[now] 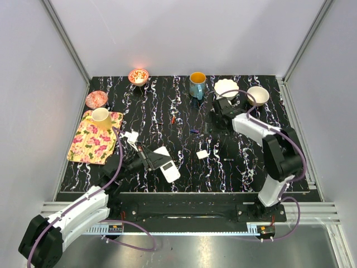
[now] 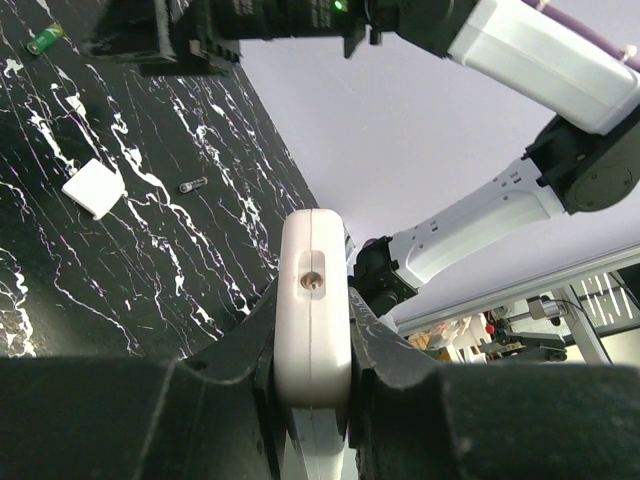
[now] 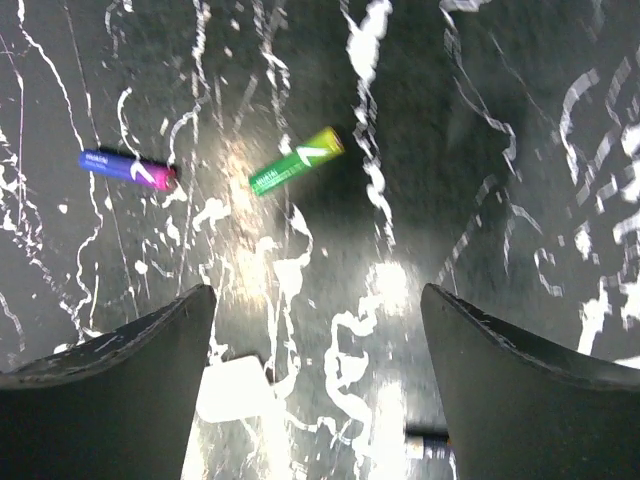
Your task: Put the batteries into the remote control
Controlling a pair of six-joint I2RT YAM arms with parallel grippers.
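Table (image 1: pixel 245 162): black top with white marbling, walled on three sides; both arms are mounted at its near edge.
Right arm (image 1: pixel 279 156): reaches toward the far right part of the table, wrist low over the surface.
Left arm (image 1: pixel 78 215): stretches from the near left corner toward the middle.
Tray (image 1: pixel 83 146): floral, at the left side, with a yellow cup (image 1: pixel 101 117) standing at its far end.
Crockery: a red-patterned bowl (image 1: pixel 96 99) just beyond the tray, a glowing bowl (image 1: pixel 138 75) and a blue mug (image 1: pixel 197 84) along the back, two white bowls (image 1: pixel 226 87) (image 1: pixel 258 95) at the far right.
Right gripper (image 3: pixel 318 330): released, jaws spread wide above bare table, nothing between them.
Left gripper (image 2: pixel 312 330): clenched on the remote, one finger pressed against each flat face.
Remote control (image 1: pixel 169 171): near the middle front of the table, held in the left gripper; the left wrist view shows it edge-on, its narrow end pointing away from the camera.
White cover piece (image 1: pixel 202 154): lies flat on the table right of the remote, apart from it.
Green battery (image 3: pixel 296 161): lies loose on the table ahead of the open right jaws, tilted.
Blue-and-purple battery (image 3: pixel 128 168): lies to the left of the green one, not touching it.
Reddish battery (image 1: pixel 173 119): lies alone nearer the table's middle.
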